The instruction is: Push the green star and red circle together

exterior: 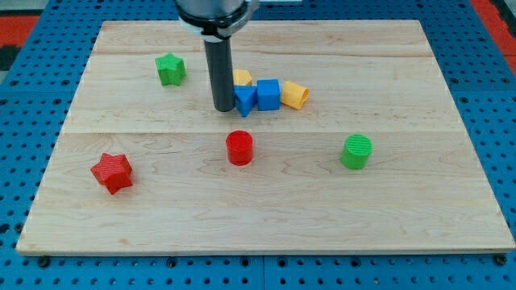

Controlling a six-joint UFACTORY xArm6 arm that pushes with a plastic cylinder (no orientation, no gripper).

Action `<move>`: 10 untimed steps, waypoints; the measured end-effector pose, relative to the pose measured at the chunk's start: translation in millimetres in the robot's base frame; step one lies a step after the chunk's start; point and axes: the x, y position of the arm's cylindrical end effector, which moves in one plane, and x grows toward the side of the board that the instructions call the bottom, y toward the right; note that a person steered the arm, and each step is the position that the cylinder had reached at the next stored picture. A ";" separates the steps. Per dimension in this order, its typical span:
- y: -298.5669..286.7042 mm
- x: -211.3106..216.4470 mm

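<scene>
My tip (222, 108), a bare rod with no claw and nothing held, touches a row of two blue blocks (257, 96) and two yellow ones (294, 95), green star (170, 68) at its 10 o'clock, red circle (239, 148) at 6, plus one red star (112, 171), one green circle (356, 152)

This place looks like a robotics laboratory or a test bench. A pale wooden board made of glued planks (266, 217) lies flat on a blue metal base plate with regular rows of small holes (24, 121), the kind used for fixing equipment. A dark cylindrical robot rod (220, 72) comes down from the view's top onto the board. On the board are small plastic blocks in plain colours, for example a red cylinder block (239, 148) and a green star block (170, 69).
</scene>
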 end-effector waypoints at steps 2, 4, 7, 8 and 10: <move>75.5 33.5; 1.3 104.9; -24.2 67.2; -93.1 56.9; -62.6 -10.1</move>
